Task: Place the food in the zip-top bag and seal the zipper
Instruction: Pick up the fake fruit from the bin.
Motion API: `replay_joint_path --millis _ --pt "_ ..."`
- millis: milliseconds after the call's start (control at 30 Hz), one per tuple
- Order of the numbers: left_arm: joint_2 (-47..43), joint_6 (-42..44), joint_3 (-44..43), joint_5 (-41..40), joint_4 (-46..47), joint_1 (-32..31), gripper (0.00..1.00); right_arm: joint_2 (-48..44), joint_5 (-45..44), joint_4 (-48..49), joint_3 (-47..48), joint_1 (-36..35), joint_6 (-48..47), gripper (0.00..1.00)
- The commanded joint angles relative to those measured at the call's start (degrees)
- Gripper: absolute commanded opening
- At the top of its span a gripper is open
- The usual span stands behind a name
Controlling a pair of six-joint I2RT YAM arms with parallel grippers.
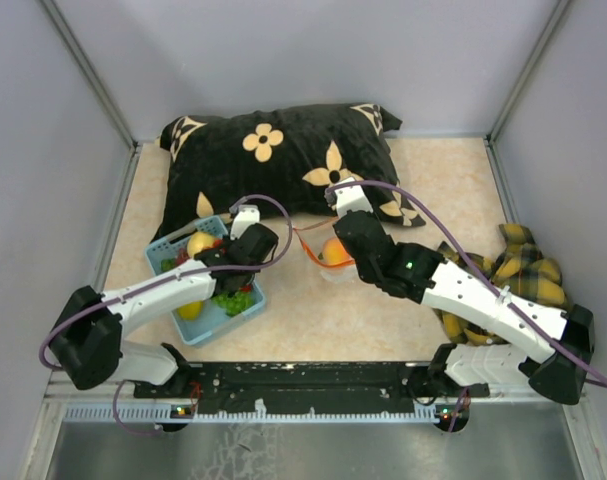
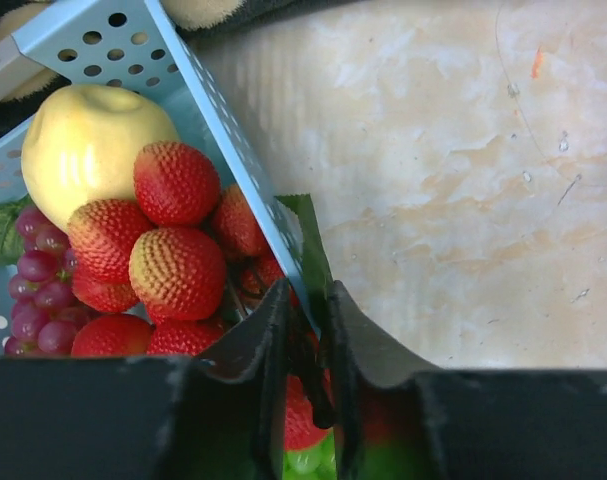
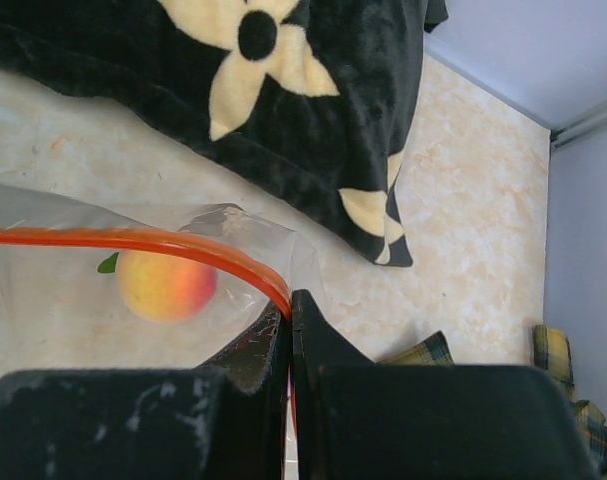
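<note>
A light blue basket [image 1: 205,326] [image 2: 113,40] holds the food: a yellow pear [image 2: 83,140], red strawberries [image 2: 173,270], purple grapes [image 2: 38,300] and green grapes [image 2: 308,460]. My left gripper [image 1: 228,262] [image 2: 308,300] reaches down just inside the basket's right wall. Its jaws are drawn close on a strawberry [image 2: 301,415] and its dark stem. The zip-top bag [image 1: 328,270] [image 3: 73,290] lies at mid-table with a peach [image 1: 333,252] [image 3: 166,284] inside. My right gripper [image 1: 351,258] [image 3: 289,300] is shut on the red zipper [image 1: 305,245] [image 3: 163,243] at the bag's mouth.
A black pillow with cream flowers [image 1: 283,160] [image 3: 313,120] lies behind the basket and bag. A yellow plaid cloth [image 1: 513,270] [image 3: 423,350] is bunched at the right, under the right arm. Grey walls close in the table on three sides.
</note>
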State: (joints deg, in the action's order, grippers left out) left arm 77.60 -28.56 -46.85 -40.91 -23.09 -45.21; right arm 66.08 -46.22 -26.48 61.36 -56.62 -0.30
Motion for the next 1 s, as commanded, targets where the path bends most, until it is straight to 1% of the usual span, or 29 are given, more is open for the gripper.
replay_joint_path --millis 0,67,167,433,500,533,567,667,900,967 --pt "-1.21 -1.28 -2.33 -0.99 -3.01 0.32 0.18 -1.83 -0.54 2.49 0.09 -0.6 0.65 0.0" --pt "-3.03 -1.64 -3.11 -0.89 -4.6 0.3 0.11 -1.66 -0.54 2.48 0.18 -0.6 0.56 0.0" --pt "-6.76 -1.96 -3.97 -0.23 -6.41 0.3 0.11 -1.29 -0.57 2.6 0.4 -0.6 0.49 0.0" --pt "-15.86 -1.57 -4.72 2.11 -7.43 0.31 0.1 -0.2 -0.19 2.52 1.1 -0.6 0.3 0.0" --pt "-17.4 -1.55 -5.5 1.46 -8.46 0.34 0.08 -0.13 -0.05 2.49 1.41 -0.6 0.27 0.0" --pt "-18.1 -1.55 -5.94 1.08 -8.98 0.32 0.03 -0.06 0.1 2.49 1.45 -0.6 0.28 0.0" --pt "-19.04 -1.57 -6.31 0.77 -9.51 0.3 0.0 0.04 0.15 2.38 1.56 -0.6 0.29 0.0" --pt "-22.04 -1.5 -7.21 1.14 -10.13 0.32 0.0 0.4 0.34 2.2 2.07 -0.59 0.37 0.0" --pt "-30.83 -0.03 -7.63 9.3 -4.91 0.3 0.0 3.23 1.14 1.15 4.37 -0.6 1.5 0.0" --pt "-32.98 1.99 -7.74 12.49 -2.65 0.31 0.0 3.95 1.48 1.07 4.87 -0.6 2.28 0.0"
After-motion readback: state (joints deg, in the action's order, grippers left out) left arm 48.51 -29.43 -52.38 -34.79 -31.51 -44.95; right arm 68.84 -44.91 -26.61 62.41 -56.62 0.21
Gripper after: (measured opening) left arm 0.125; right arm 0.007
